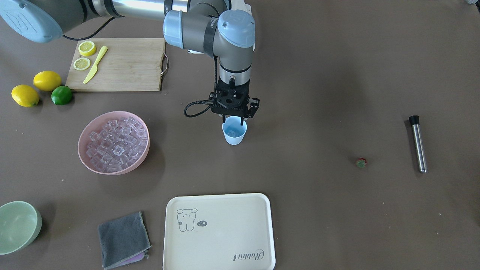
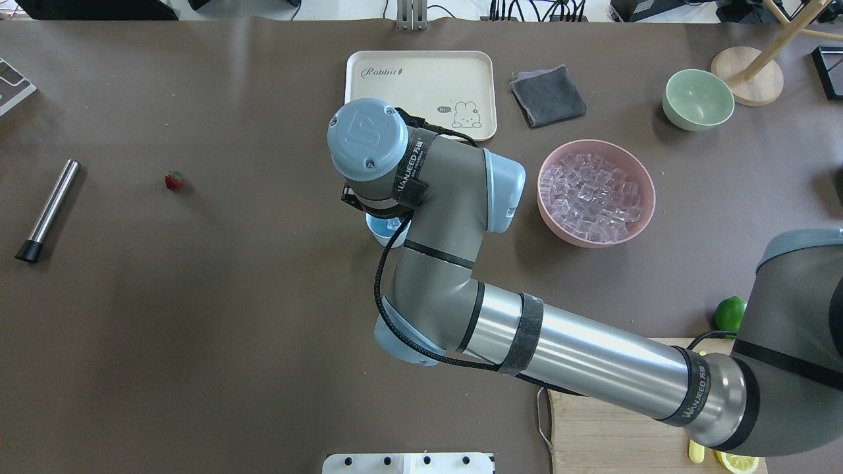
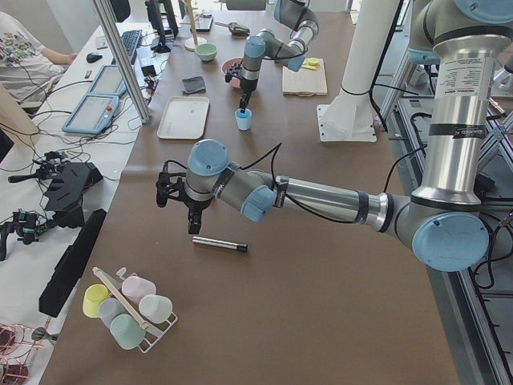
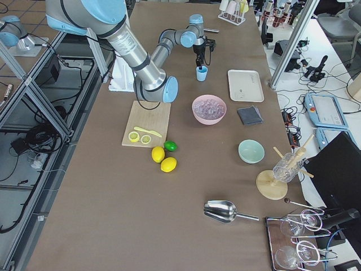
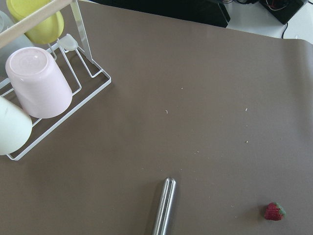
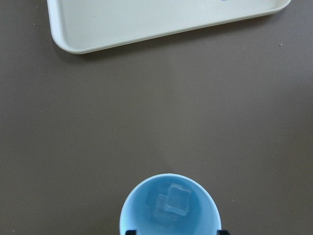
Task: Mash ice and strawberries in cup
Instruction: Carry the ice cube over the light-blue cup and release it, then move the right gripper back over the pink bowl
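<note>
The right gripper (image 1: 234, 120) hangs straight down over the cup (image 1: 234, 135), its jaws spread about as wide as the cup's mouth and carrying nothing. In the right wrist view the 2 dark fingertips (image 6: 222, 232) show at either side of the rim; whether they touch the plastic I cannot tell. The cup stands upright on the brown table (image 1: 318, 210), between the pink bowl (image 1: 84, 150) and the strawberry (image 1: 361, 162), with the cream tray (image 1: 232, 217) on the side away from the robot. At the bottom of the cup lie 2 clear ice cubes (image 6: 171, 203); many more fill the pink bowl. The strawberry rests on the bare table well apart from the cup, near a metal rod with a black cap (image 1: 418, 144). The left gripper (image 3: 192, 221) shows only in the side view, pointing down just above that rod, and whether its jaws are spread or closed cannot be told.
</note>
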You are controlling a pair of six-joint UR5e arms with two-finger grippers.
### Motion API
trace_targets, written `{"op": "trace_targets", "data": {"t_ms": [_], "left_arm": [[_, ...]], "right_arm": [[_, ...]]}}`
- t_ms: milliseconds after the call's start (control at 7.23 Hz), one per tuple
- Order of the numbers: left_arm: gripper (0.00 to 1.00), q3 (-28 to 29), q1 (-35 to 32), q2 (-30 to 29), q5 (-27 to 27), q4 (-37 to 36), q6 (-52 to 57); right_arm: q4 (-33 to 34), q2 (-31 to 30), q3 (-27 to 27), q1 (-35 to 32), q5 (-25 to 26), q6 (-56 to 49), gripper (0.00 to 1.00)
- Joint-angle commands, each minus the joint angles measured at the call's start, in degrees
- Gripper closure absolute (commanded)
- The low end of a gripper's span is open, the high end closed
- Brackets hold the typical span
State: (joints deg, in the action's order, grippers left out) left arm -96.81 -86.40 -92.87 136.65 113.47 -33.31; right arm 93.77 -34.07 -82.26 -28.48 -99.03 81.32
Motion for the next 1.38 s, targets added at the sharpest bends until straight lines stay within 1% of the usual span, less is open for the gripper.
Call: {"op": "trace_targets", "data": {"t_ms": [0, 138, 277, 415, 554, 830, 969, 1107, 1245], "left_arm": [[0.03, 0.3, 0.0, -0.11, 0.02, 0.0, 0.0], [0.03, 0.3, 0.0, -0.11, -0.07, 0.0, 0.0], [0.03, 0.3, 0.0, -0.11, -0.07, 0.0, 0.0], [0.03, 0.04, 0.0, 0.06, 0.02, 0.0, 0.0], [0.03, 0.04, 0.0, 0.06, -0.07, 0.0, 0.0], [0.03, -0.14, 0.0, 0.15, 0.02, 0.0, 0.09], [0.03, -0.05, 0.0, 0.15, -0.07, 0.0, 0.09], [0.03, -0.05, 0.0, 0.06, -0.16, 0.26, 0.09], [0.03, -0.22, 0.0, 0.06, -0.07, 0.35, 0.0]], "right_arm": [[-0.34, 0.06, -0.8, -2.35, -1.41, -2.64, 0.15], [0.09, -0.64, -1.15, -5.67, -5.34, -4.84, 0.15], [0.79, -3.78, -3.85, -8.49, -8.25, -7.55, 0.15], [0.98, -9.03, -8.57, -11.3, -9.85, -13.5, 0.15], [0.72, -15.78, -13.15, -13.07, -11.34, -18.69, 0.15], [0.98, -23.46, -19.23, -16.85, -11.97, -20.41, 0.16], [0.8, -27.24, -21.26, -19.13, -12.41, -20.5, 0.17], [0.98, -28.76, -22.5, -19.67, -12.15, -19.72, 0.17], [0.28, -30.6, -22.34, -20.29, -12.06, -19.62, 0.18]]}}
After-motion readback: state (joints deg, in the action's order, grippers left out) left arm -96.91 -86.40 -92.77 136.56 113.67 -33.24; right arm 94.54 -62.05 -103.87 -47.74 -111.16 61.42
